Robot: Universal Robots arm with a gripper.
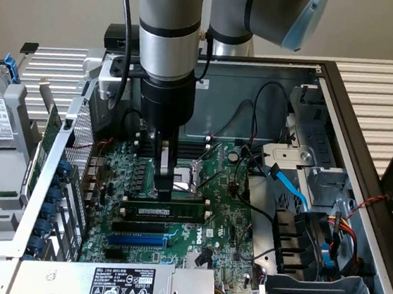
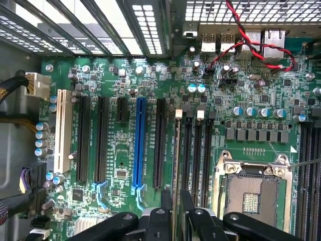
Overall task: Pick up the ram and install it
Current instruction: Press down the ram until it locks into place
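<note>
A: Item one, the ram (image 1: 167,214): a long green stick with a white label, lying along a memory slot on the motherboard (image 1: 226,225), just beside the empty black slots with white end clips (image 2: 200,114) and near the blue expansion slot (image 1: 137,240).

B: Seated or loose?

A: Cannot tell. In the exterior view it sits level, in line with the slot.

B: Item two, the tool (image 1: 165,194)?

A: Fingers narrowed about the stick's upper edge near its middle, apparently pinching it. In the wrist view the dark fingers (image 2: 168,201) straddle a thin edge running up between the slots.

B: Handling note?

A: My judgement: keep the stick square to the slot, both ends level, and press straight down; a tilt would likely bind one end.

B: Arm pose?

A: Wrist vertical, reaching down into the open computer case (image 1: 345,93), beside the bare CPU socket (image 2: 252,193).
</note>
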